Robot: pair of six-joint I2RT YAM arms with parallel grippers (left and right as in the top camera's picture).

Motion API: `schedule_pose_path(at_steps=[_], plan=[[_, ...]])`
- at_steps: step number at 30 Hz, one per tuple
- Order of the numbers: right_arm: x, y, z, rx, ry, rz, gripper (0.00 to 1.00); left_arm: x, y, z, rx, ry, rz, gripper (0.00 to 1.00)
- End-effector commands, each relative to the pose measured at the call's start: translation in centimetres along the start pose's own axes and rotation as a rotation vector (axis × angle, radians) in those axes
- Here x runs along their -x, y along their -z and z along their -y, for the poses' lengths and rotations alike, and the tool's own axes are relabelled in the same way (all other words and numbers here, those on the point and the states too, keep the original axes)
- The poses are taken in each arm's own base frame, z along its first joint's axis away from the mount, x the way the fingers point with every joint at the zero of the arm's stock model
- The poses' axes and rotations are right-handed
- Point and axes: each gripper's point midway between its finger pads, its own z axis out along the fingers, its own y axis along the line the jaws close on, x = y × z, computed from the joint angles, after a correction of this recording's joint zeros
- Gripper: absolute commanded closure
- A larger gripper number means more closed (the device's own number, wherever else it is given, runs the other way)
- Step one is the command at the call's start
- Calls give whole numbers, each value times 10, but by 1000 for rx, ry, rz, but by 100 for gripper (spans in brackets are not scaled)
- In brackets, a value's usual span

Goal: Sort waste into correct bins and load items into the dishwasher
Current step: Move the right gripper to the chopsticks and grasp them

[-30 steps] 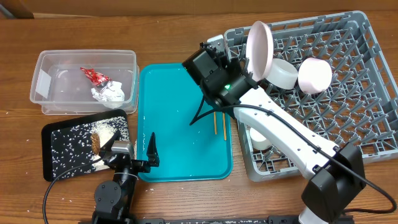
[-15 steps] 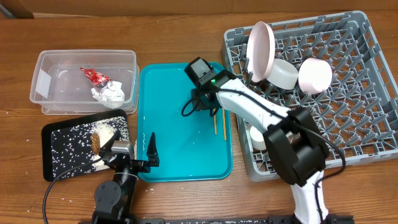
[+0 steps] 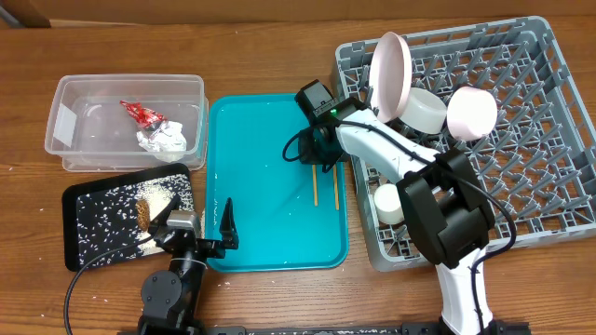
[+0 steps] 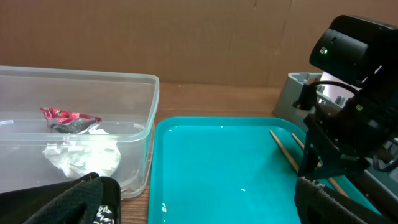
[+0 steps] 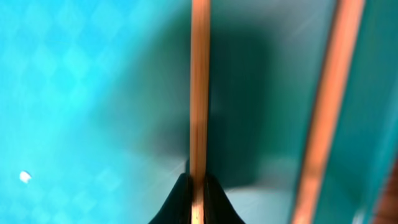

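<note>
My right gripper [image 3: 315, 166] is down on the right part of the teal tray [image 3: 261, 186] and shut on one thin wooden chopstick [image 3: 315, 189]. In the right wrist view the fingertips [image 5: 198, 182] pinch that chopstick [image 5: 199, 93]. The second chopstick [image 5: 326, 112] lies beside it [image 3: 335, 182]. My left gripper [image 3: 196, 228] is open and empty at the tray's front left corner [image 4: 199, 211]. The clear tub [image 3: 65, 93] holds the red wrapper [image 3: 142, 113] and the white napkin [image 3: 166, 138]. The black tray [image 3: 102, 233] holds food scraps [image 3: 154, 198].
The grey dish rack [image 3: 521, 177] at the right holds an upright white plate [image 3: 389, 70], two bowls [image 3: 424, 110] [image 3: 470, 113] and a small cup [image 3: 388, 205]. The right arm [image 4: 342, 124] stands over the tray's right side in the left wrist view.
My right gripper has moved right and down to the chopsticks and shut on one. That chopstick now lies a little left of the other. The left arm has not moved.
</note>
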Motion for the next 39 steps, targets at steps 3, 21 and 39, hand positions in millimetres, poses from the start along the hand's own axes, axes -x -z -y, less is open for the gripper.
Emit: schedule_pose_path(at_steps=[3,21,39], plan=[[-16,3,-31,55,51,-36,96,1,0,-1,0,8,8,0],[67,168,44,-125,271,333,96,1,0,-1,0,8,8,0],[38,147,19,-6,359,199,41,1,0,-1,0,8,8,0]])
